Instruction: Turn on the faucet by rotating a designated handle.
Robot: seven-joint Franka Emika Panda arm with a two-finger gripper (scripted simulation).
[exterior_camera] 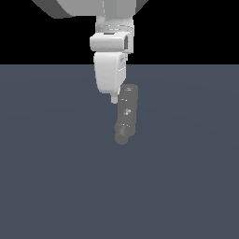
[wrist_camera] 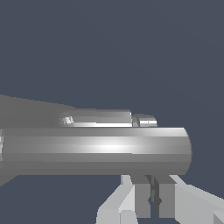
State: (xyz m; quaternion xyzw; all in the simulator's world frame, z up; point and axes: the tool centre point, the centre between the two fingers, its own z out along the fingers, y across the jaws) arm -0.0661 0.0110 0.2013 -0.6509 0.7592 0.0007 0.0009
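Gripper fingers: two pale grey flat fingers [wrist_camera: 142, 199] sit right under the wrist camera, side by side with only a thin dark slit between them, pressed nearly together with nothing caught between the pads.
Gripper: the white Panda gripper [exterior_camera: 114, 99] hangs down from above in the exterior view, its tip just beside the upper end of the column, on the exterior view's left of it; whether it touches I cannot tell.
Arm: white rounded wrist and link segments [exterior_camera: 110, 46] stacked straight above the gripper, running up out of the picture.
Faucet: the small dull grey cylindrical faucet column [exterior_camera: 127, 111] stands slightly tilted on the floor, pale specks on its side, a stubby round spout [exterior_camera: 122, 138] at its lower, nearer end. In the wrist view a broad shiny grey cylinder [wrist_camera: 96, 151] lies crosswise just beyond the fingertips.
Handle: a slimmer grey rod-like piece [wrist_camera: 103, 119] shows past that cylinder in the wrist view; whether that is the handle I cannot tell, and the exterior view does not show it clearly.
Floor: flat slate-blue ground [exterior_camera: 186, 186] all around, black backdrop beyond its far edge.
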